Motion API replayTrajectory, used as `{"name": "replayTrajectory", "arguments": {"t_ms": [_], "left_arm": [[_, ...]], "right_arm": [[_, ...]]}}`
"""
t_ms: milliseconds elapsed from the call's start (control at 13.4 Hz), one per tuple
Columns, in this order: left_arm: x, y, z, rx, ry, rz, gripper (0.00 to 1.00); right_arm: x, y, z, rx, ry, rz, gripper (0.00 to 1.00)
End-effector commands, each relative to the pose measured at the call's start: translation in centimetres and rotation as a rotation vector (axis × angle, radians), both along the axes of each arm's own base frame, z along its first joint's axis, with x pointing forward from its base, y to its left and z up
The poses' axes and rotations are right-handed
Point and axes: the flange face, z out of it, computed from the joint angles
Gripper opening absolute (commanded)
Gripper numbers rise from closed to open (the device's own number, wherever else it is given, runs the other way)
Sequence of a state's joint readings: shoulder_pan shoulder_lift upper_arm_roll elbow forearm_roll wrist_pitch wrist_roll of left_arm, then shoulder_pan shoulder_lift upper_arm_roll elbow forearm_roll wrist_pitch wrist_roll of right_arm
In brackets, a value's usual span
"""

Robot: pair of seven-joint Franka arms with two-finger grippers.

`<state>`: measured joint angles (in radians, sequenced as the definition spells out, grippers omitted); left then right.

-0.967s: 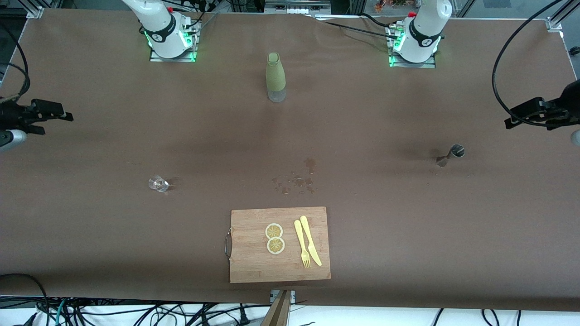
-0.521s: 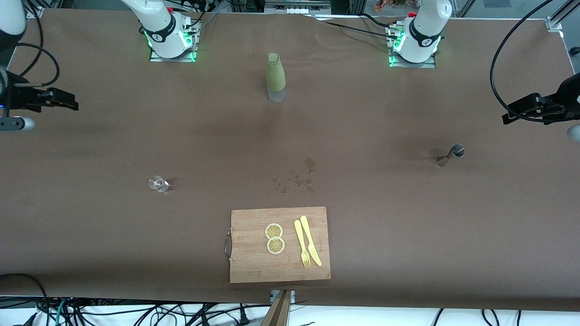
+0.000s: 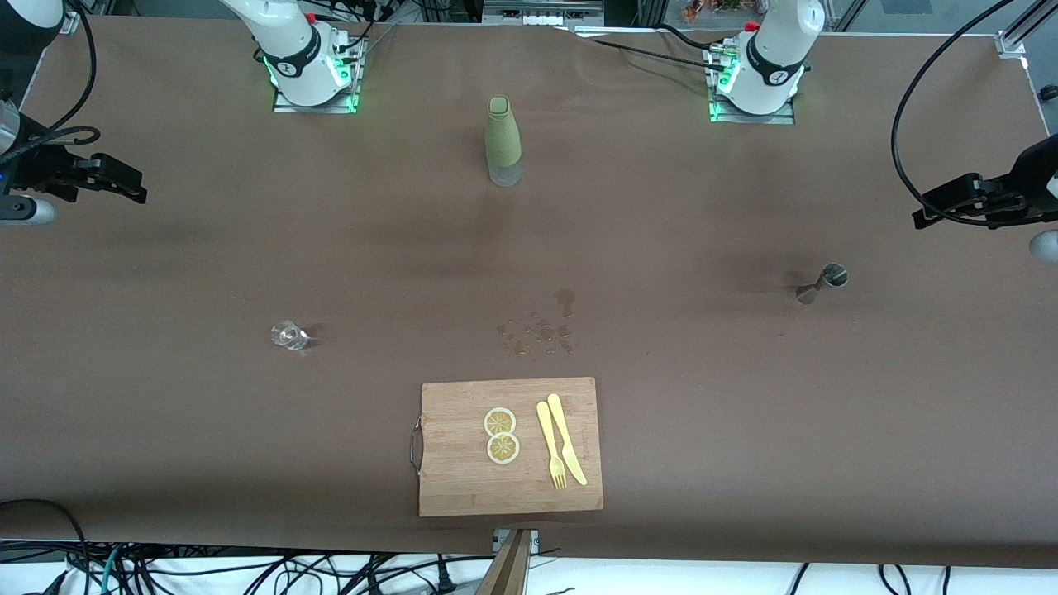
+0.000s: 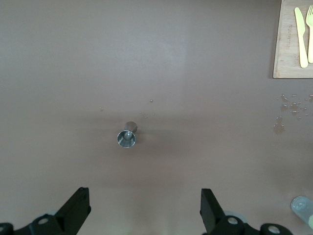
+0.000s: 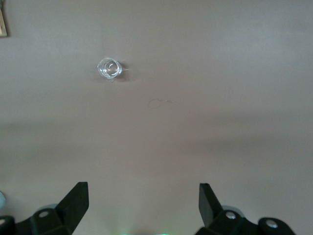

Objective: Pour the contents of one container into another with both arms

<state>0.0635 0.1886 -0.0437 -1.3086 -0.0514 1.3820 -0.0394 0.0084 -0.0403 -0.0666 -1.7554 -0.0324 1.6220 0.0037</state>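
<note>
Your left gripper (image 3: pixel 926 217), fingers spread and empty, hangs over the table's (image 3: pixel 702 430) left-arm edge, well apart from the upright steel jigger (image 3: pixel 823 283), while your right gripper (image 3: pixel 132 188), likewise spread, hangs over its right-arm edge, well apart from the small glass (image 3: pixel 288 335).

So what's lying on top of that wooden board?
On the wooden board lie two lemon slices, a yellow fork and a yellow knife. What's underneath the board is covered.
</note>
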Motion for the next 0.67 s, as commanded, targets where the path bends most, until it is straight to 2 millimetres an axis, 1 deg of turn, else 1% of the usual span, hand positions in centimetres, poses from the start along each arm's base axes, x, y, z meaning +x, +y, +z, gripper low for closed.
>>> {"name": "replayTrajectory", "arguments": {"t_ms": [0, 149, 223, 595], "left_arm": [[0.1, -2.0, -0.3, 0.022, -0.005, -0.014, 1.00], [0.1, -3.0, -0.4, 0.026, -0.004, -0.032, 1.00], [0.1, -3.2, -0.4, 0.028, -0.004, -0.035, 1.00], [0.2, -3.0, -0.6, 0.030, -0.001, -0.034, 1.00]], "right_arm": [[-0.5, 0.5, 0.0, 0.014, -0.008, -0.069, 1.00], [1.3, 0.4, 0.5, 0.013, -0.019, -0.065, 1.00], [1.7, 0.5, 0.5, 0.011, -0.020, -0.065, 1.00], [1.8, 0.8, 0.3, 0.021, -0.014, -0.025, 1.00]]}}
